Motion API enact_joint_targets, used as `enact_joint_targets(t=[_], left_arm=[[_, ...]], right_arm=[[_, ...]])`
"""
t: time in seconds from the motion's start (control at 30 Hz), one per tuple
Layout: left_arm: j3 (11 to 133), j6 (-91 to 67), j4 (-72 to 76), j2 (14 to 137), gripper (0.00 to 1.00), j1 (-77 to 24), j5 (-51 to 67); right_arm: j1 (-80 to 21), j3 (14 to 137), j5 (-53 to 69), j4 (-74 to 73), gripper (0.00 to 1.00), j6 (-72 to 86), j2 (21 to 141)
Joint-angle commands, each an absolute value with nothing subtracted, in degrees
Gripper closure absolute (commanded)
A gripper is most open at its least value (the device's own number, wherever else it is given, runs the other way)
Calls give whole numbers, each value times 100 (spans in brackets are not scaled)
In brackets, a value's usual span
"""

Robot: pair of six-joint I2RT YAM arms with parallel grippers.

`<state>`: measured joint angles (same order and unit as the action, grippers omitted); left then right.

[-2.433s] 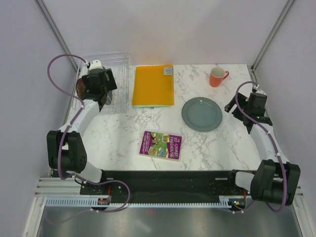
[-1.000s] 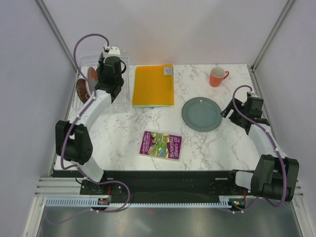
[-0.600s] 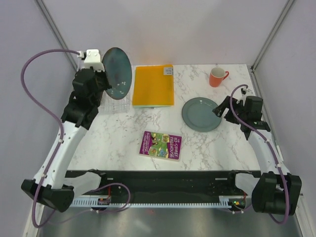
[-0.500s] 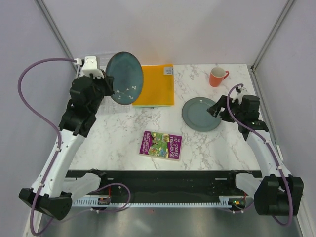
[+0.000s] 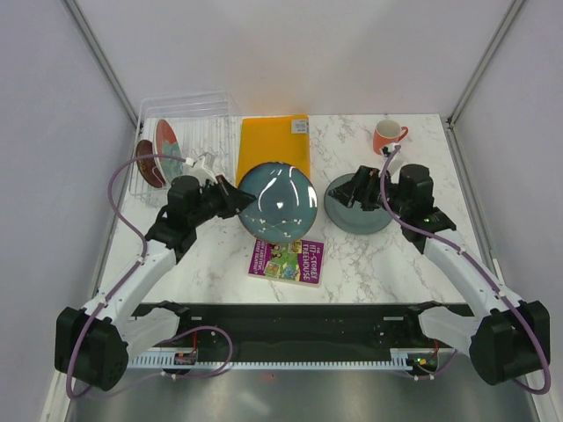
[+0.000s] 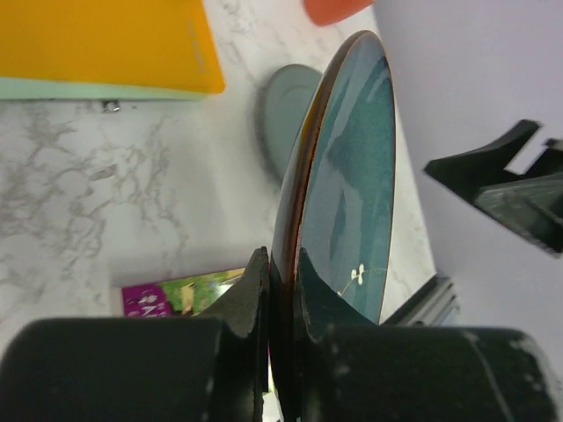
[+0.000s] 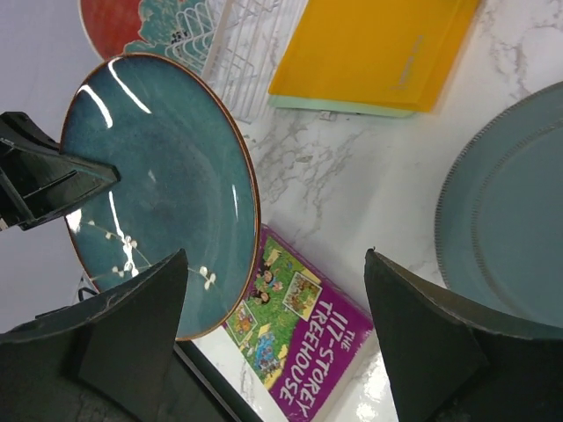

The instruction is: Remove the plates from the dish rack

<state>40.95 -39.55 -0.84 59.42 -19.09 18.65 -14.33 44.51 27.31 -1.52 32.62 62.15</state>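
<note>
Top external, marble table (image 5: 378, 264), walls (image 5: 290, 53), teal plate (image 5: 277, 202)

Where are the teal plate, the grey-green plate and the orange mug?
teal plate (image 5: 279, 200): top view, its glossy centre.
grey-green plate (image 5: 362, 221): top view, its bare near side.
orange mug (image 5: 384, 141): top view, its body.

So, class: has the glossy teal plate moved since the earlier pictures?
Yes. The teal plate left the dish rack and now overlaps the orange folder's near edge.

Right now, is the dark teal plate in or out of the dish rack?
Out: the left tool holds the teal plate by its rim, apart from the dish rack.
</note>
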Motion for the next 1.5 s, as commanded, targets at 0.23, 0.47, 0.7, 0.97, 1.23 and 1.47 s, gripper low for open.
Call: enact_joint_targets(t=[0.23,0.47,0.7,0.97,1.23,1.47], left_arm=[[3885,-5678,2970,5818,98,-1977,2768],[3595,-5915,3366,5968,98,-2083,2786],[3612,-5503,2647,5748,98,-2092,2444],[4307,-3579,99,5555,31,-2083,789],[3701,-2690,-668,3879,23,-2074,-931],[3498,-2514,-1019,3059,20,-2074,-1142]], right_arm=[[-2346,4447,2654,1362,12,3964,7004],[-2689,4561,2672,1767,54,4061,7383],[-2689,4798,1742,731,100,3446,7032],[-2357,4983,510,-289,100,3024,6328],[-934,5072,913,-659,100,2716,6495],[-308,5150,1282,-510,100,2663,7101]])
